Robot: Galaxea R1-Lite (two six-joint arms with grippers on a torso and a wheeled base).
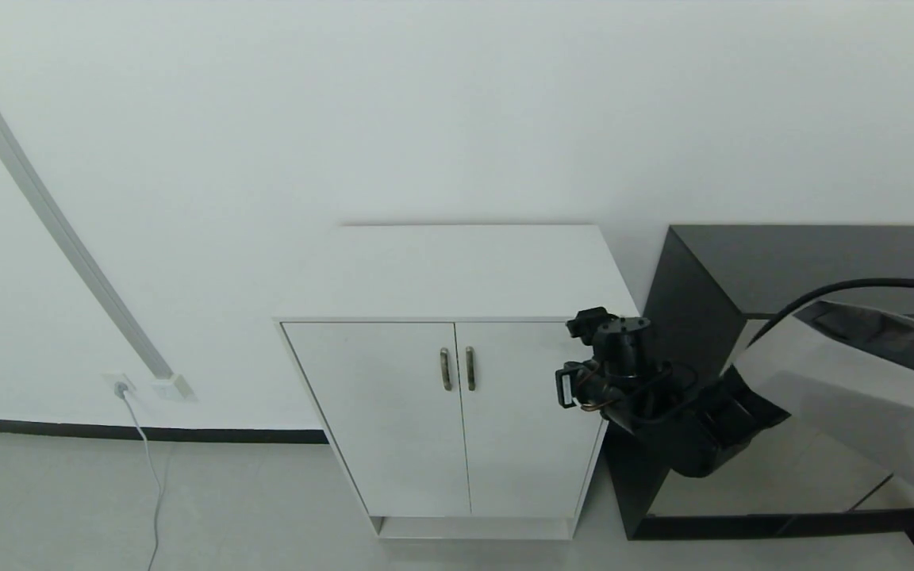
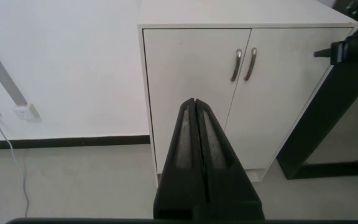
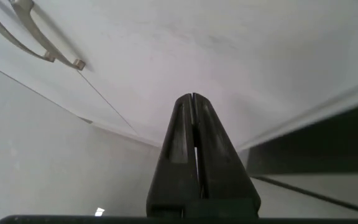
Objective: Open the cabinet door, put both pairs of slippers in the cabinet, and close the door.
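Observation:
The white cabinet (image 1: 457,274) stands against the wall with both doors shut. Its two metal handles (image 1: 458,369) sit side by side at the centre seam. My right gripper (image 1: 566,388) is shut and empty, held in front of the right door (image 1: 524,428) near its outer edge, at about handle height and well to the right of the handles. In the right wrist view the right gripper (image 3: 192,97) points at the door panel, with a handle (image 3: 27,28) off to one side. My left gripper (image 2: 195,102) is shut and empty, back from the cabinet (image 2: 194,68), facing its left door.
A black-framed cabinet (image 1: 790,262) stands right beside the white cabinet on the right. At the left a wall socket (image 1: 119,387) has a grey cable (image 1: 157,484) trailing onto the floor. A slanted conduit (image 1: 52,214) runs along the wall. Bare grey floor (image 1: 187,515) lies before the cabinet.

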